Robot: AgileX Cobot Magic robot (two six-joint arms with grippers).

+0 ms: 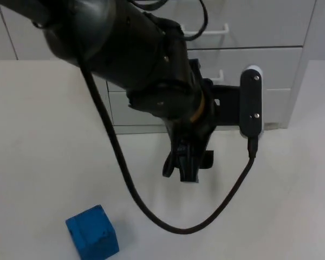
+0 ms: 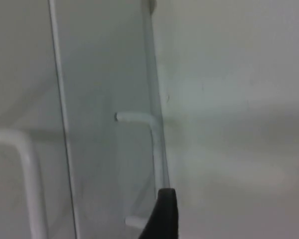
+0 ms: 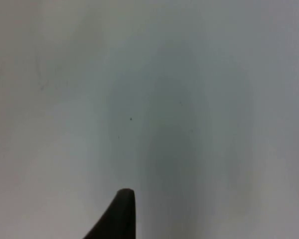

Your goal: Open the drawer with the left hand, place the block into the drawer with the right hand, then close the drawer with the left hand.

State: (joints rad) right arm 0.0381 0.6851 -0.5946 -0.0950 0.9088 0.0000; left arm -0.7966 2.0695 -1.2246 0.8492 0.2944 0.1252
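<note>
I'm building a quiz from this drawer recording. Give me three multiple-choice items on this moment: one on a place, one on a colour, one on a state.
1. Where does the block lie?
A. on the table, in front of the drawer unit
B. inside a drawer
C. held in a pincer

2. What colour is the block?
A. red
B. blue
C. yellow

3. How do the drawers stand?
A. one pulled far out
B. all removed
C. shut or nearly so

Key: 1 A, the block rests on the table, apart from the left pincer. 2 B, it is plainly blue. 3 C, the drawer fronts sit flush, each white handle ungripped.
</note>
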